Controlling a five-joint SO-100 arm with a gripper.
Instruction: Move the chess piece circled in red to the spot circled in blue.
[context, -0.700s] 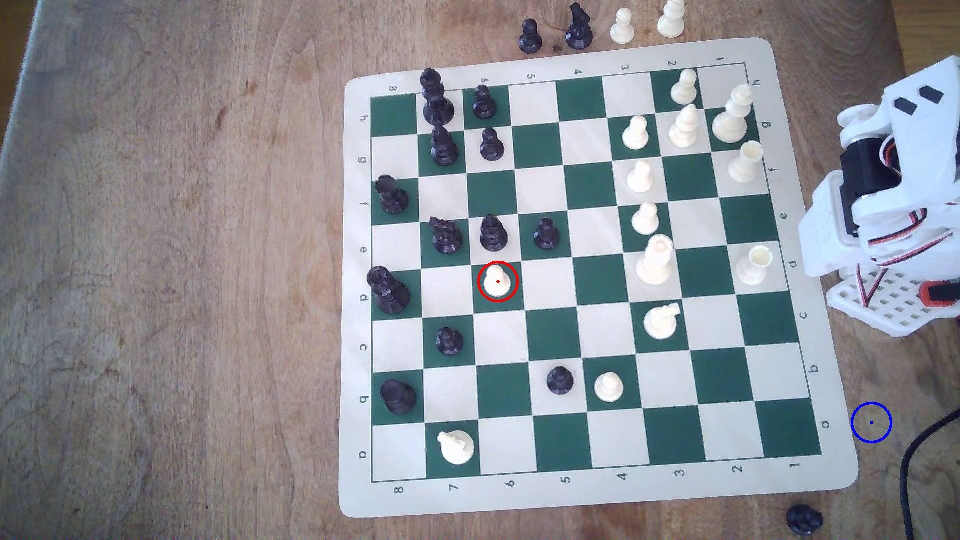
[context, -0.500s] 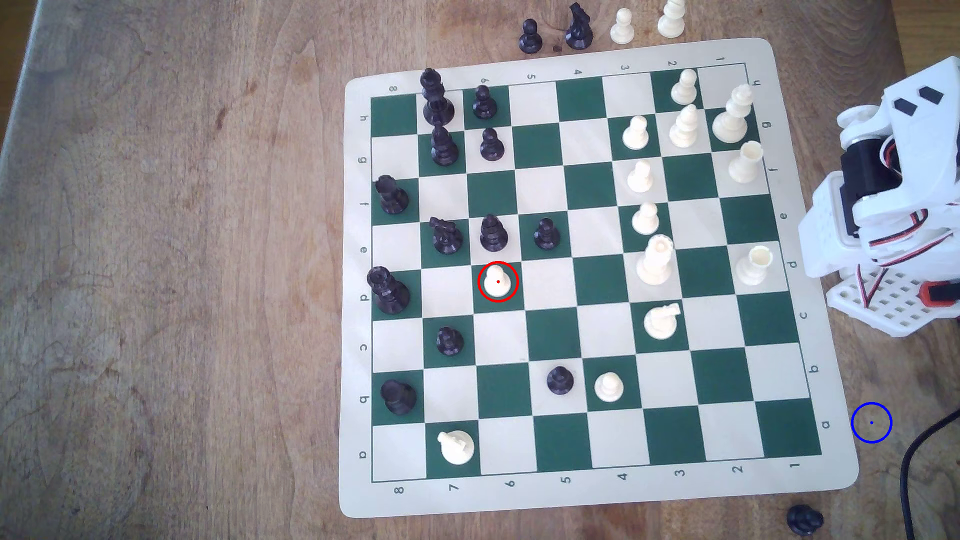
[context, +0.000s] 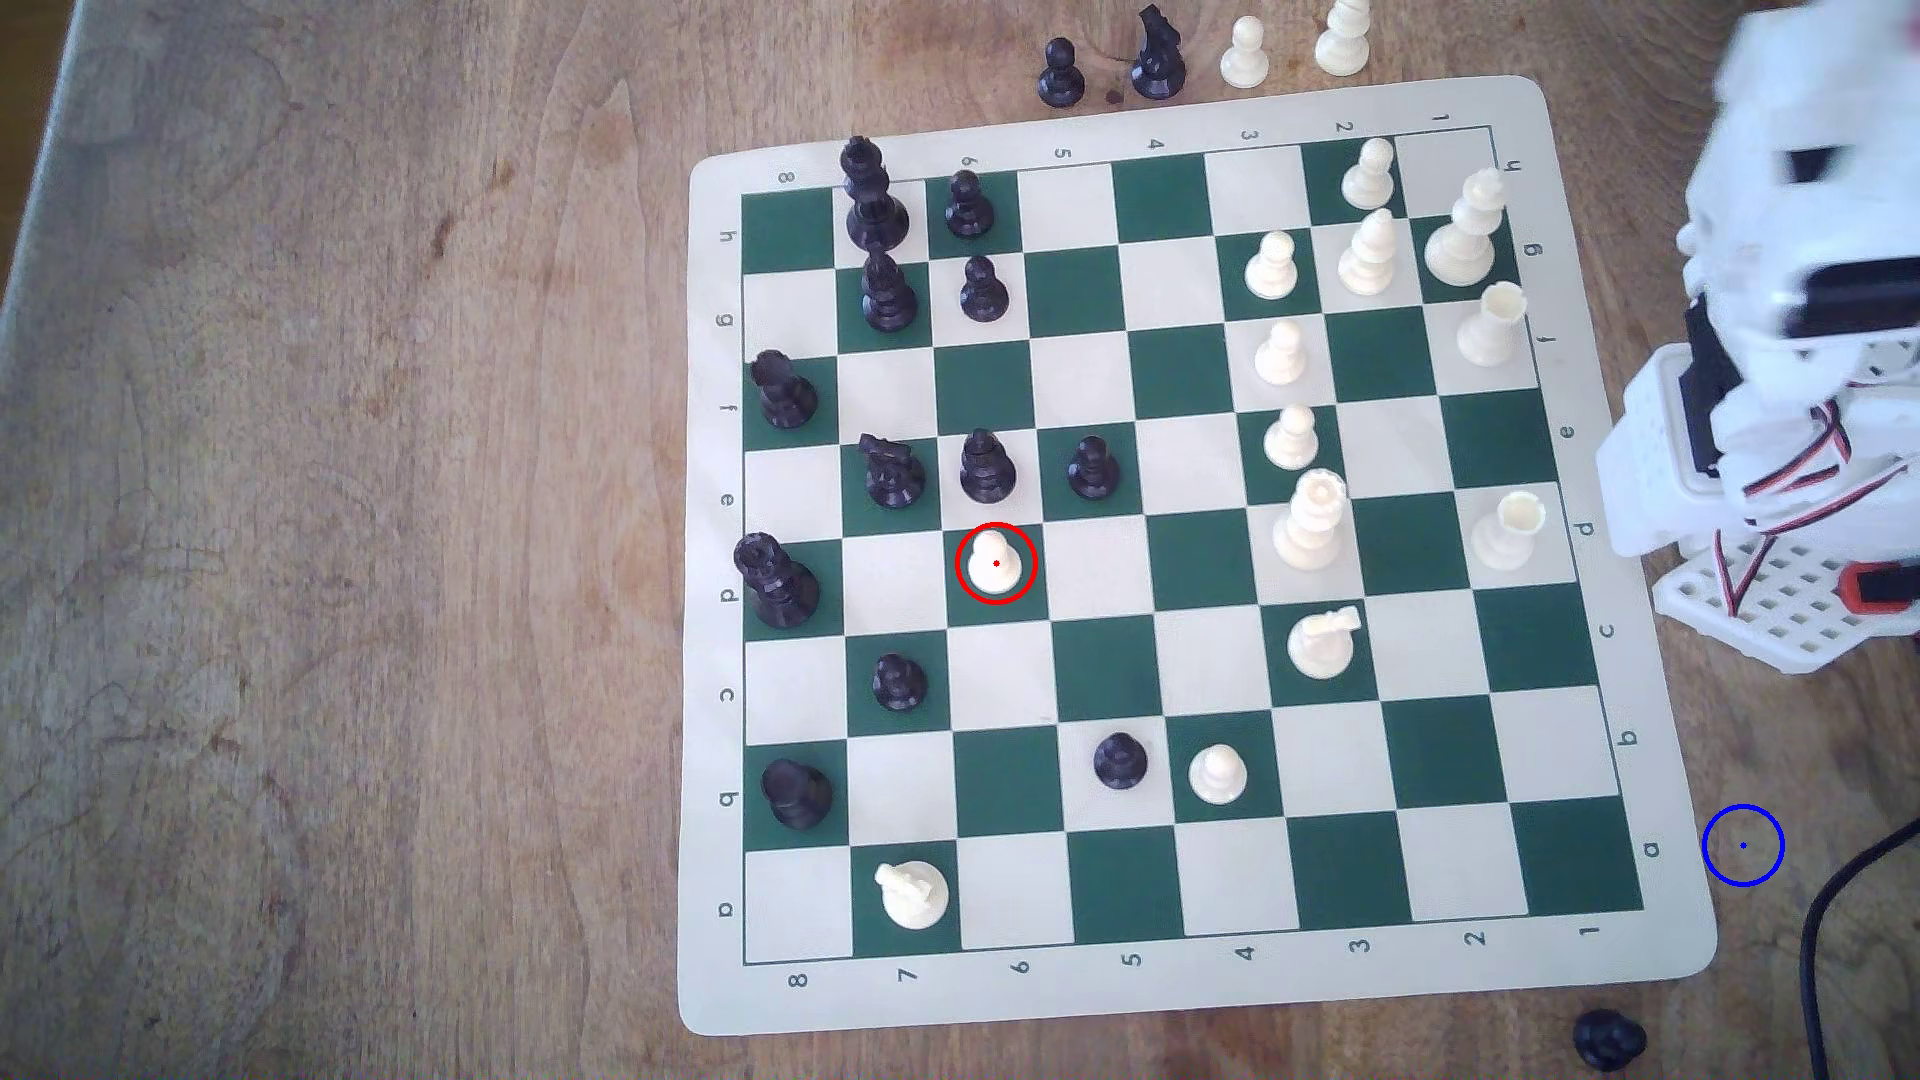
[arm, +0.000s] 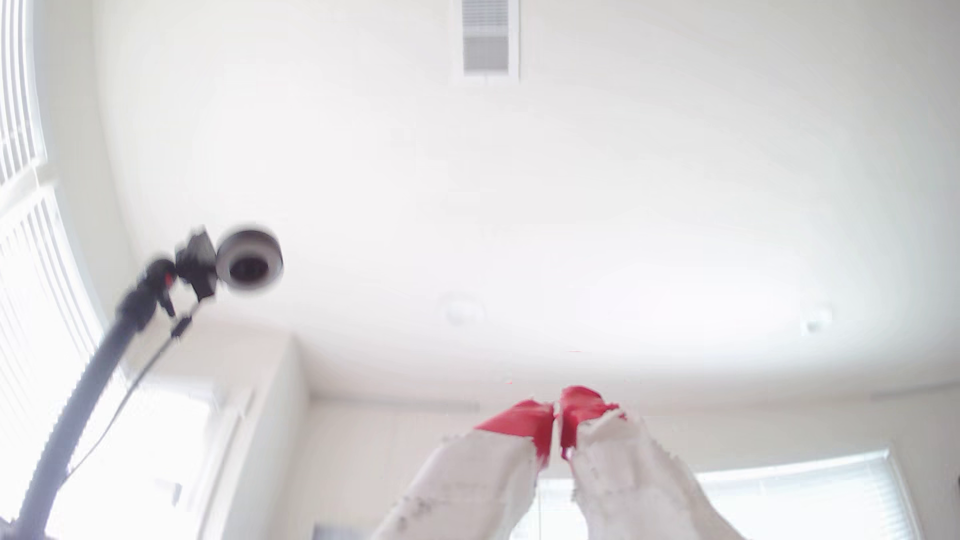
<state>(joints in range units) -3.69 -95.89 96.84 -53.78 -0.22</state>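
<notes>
The chess piece circled in red (context: 995, 566), a small cream-white pawn, stands on a green square near the middle of the board (context: 1143, 997). The spot circled in blue (context: 1742, 845) is bare brown wood just off the board's corner at the exterior view's right. The white arm (context: 1797, 312) rises blurred at the exterior view's right edge, far from the pawn. In the wrist view my gripper (arm: 557, 410) points up at the ceiling, its red-tipped fingers (arm: 524, 420) pressed together with nothing between them.
Black pieces crowd the board's left half, white pieces its right half in the exterior view. A black pawn (context: 1608, 1038) lies off the board below the blue ring, beside a black cable (context: 1829, 893). Several captured pieces (context: 1195, 52) stand beyond the far edge.
The arm's upper part has swung upward at the exterior view's right edge and is motion-blurred. The pawn and all other pieces have stayed put.
</notes>
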